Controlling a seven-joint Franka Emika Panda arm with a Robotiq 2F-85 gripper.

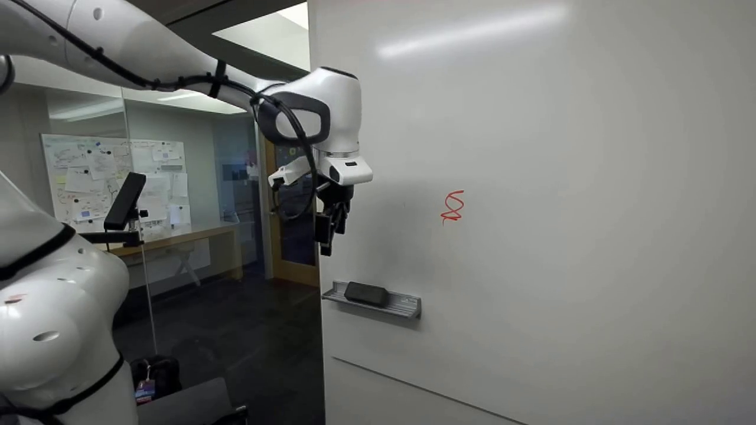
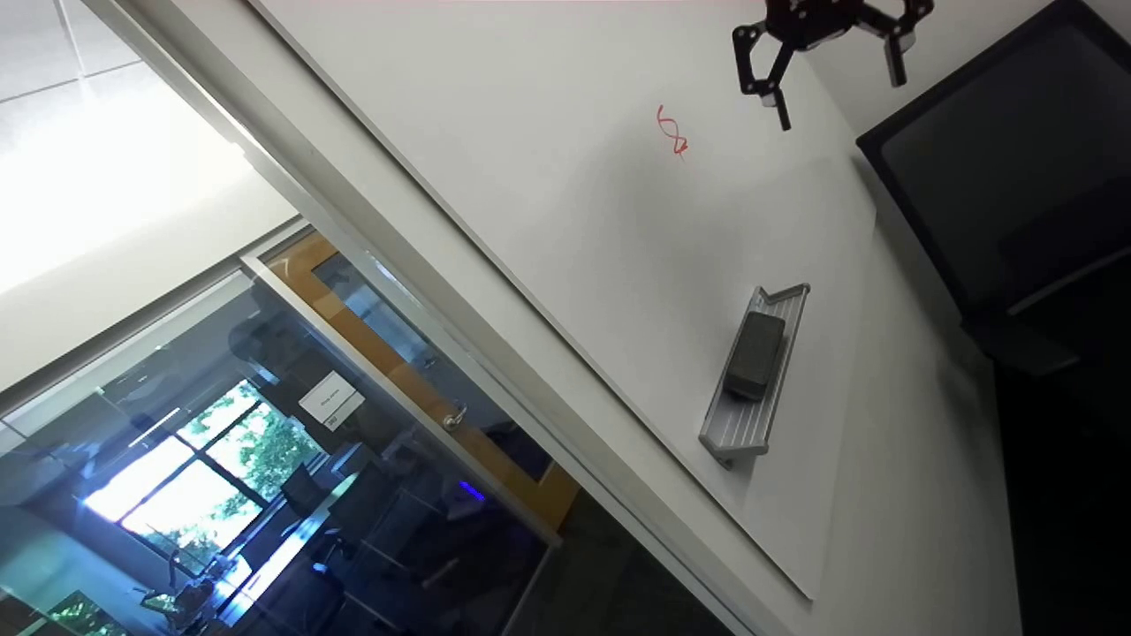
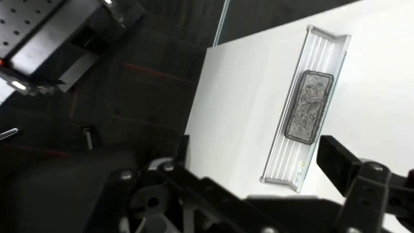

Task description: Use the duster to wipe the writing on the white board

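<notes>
Dark-grey oblong duster [image 3: 309, 106] lies lengthwise in grey ribbed tray [image 1: 407, 306], near vertical side edge of glossy white board [image 1: 561, 265]; presumably stored handy to red hand-drawn squiggle [image 1: 453, 206] higher up. Black two-fingered gripper [image 2: 841, 104] empty, fingers apart, pointing down, likely to straddle duster.

Glare high on white board [image 1: 543, 212]
</notes>
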